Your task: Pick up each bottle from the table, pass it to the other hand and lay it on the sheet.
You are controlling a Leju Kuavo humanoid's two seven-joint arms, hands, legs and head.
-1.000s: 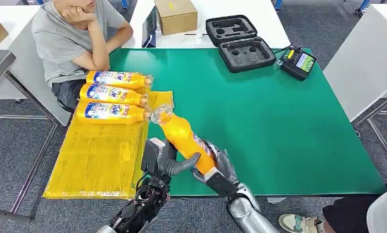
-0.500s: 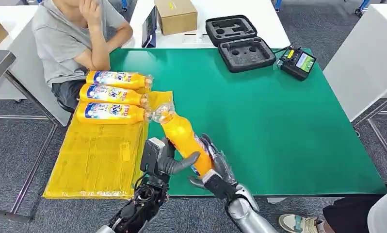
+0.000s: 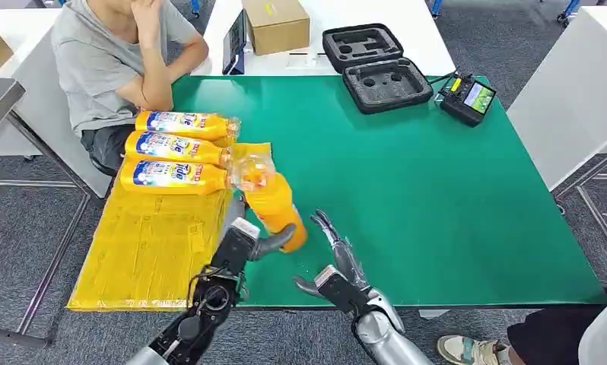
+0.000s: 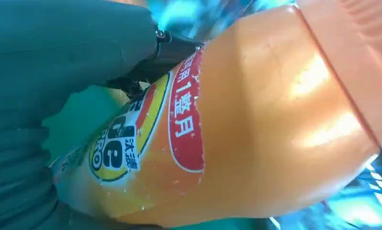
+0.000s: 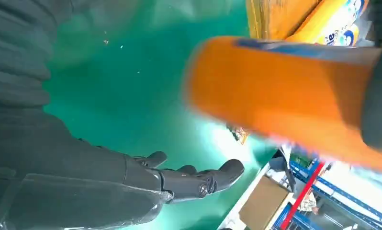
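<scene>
Holding the orange bottle (image 3: pixel 274 205) in my left hand (image 3: pixel 249 242), I have it lifted over the near left part of the green table (image 3: pixel 437 198), just beside the edge of the yellow sheet (image 3: pixel 152 251). My thumb goes around the lower body of the bottle and the other fingers are behind it, so the grip is closed on the bottle. The long axis of the bottle runs from 6 o'clock to 12 o'clock, a little tilted, with the clear cap end at 12 and the base near my palm. From this hand the sheet lies at 9 o'clock, very near, so the left arm is the nearer one for the laying. In my judgement the bottle must turn until its axis goes from 9 to 3, like the others, before it goes down.

My right hand (image 3: pixel 337 255) is at 3 o'clock from the bottle, apart from it, with fingers spread and nothing in them.

I count four bottles: one in my hand and three lying bottles (image 3: pixel 175 176) at the far end of the sheet, side by side, touching, caps toward 3 o'clock. One sheet and one table.
</scene>
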